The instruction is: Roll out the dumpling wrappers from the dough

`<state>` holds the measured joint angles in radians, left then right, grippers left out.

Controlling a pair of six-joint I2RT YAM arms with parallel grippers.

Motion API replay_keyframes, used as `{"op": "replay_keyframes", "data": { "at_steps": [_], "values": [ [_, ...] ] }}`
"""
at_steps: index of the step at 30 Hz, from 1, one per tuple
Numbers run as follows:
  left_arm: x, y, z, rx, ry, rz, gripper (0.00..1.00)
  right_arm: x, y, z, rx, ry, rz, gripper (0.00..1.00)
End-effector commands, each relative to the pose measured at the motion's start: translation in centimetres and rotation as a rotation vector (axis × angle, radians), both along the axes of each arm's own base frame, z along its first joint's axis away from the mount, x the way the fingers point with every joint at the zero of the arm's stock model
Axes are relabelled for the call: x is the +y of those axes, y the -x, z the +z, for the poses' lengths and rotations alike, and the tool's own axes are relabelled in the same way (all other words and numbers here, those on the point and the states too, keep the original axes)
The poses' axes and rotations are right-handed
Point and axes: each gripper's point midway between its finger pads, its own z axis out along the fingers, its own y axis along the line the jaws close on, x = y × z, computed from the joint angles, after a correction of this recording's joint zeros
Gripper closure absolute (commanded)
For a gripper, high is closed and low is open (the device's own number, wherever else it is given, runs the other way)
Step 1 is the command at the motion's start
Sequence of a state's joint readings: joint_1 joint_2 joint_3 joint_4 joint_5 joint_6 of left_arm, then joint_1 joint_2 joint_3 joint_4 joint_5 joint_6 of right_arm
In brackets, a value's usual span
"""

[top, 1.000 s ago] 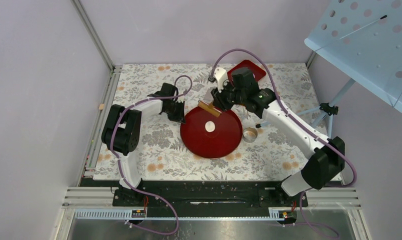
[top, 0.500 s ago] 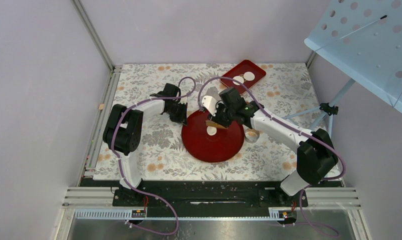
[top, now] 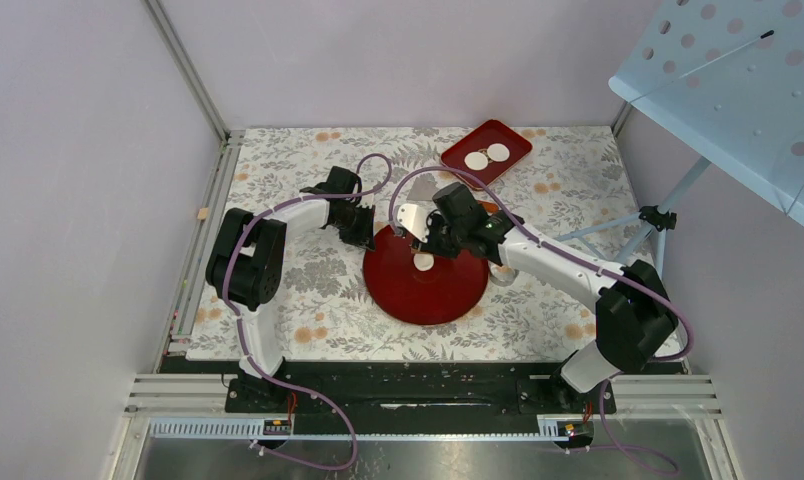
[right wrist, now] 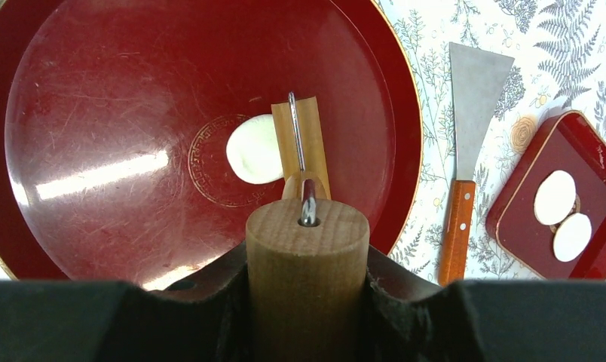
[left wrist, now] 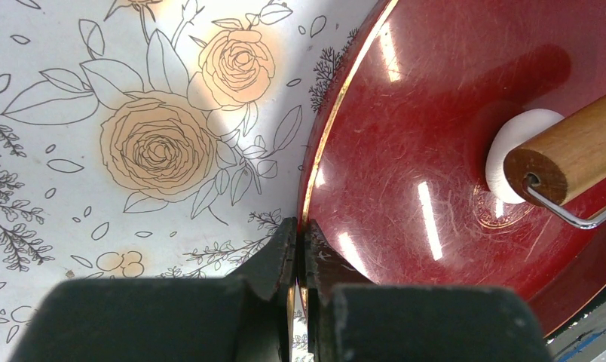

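We're mid-rolling; right gripper [right wrist: 307,253] jaws grasp the roller [right wrist: 303,139] by its handle, barrel on the edge of the dough [right wrist: 252,149] at the centre of the red plate [right wrist: 96,90]; left gripper [left wrist: 298,228] jaws clenched on its rim; next we push across evenly

Two wrappers [right wrist: 554,197], one dough [right wrist: 253,149] (flattened), one roller [left wrist: 579,147].

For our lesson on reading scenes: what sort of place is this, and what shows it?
Probably a walled robot test cell staged as a kitchen bench: left arm and right arm bolted to a floral table, a wooden roller at dough on a red plate.
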<state>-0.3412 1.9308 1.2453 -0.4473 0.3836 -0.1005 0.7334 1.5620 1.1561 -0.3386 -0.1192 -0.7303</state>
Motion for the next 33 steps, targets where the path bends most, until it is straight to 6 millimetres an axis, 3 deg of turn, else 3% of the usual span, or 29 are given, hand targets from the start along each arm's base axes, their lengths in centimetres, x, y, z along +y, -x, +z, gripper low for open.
{"op": "replay_keyframes", "data": {
  "at_steps": [1, 22, 33],
  "values": [
    [0.0, 0.6, -0.8, 0.034, -0.020, -0.018, 1.00, -0.1, 0.5, 0.9, -0.054, 0.006, 0.045, 1.00],
    [0.1, 0.5, -0.8, 0.032, -0.025, -0.012, 1.00, -2.8, 4.9, -5.8, 0.101, 0.225, 0.127, 1.00],
    [0.1, 0.5, -0.7, 0.030, -0.025, -0.009, 1.00, -4.0, 7.8, -7.5, 0.206, 0.273, 0.169, 1.00]
  ]
}}
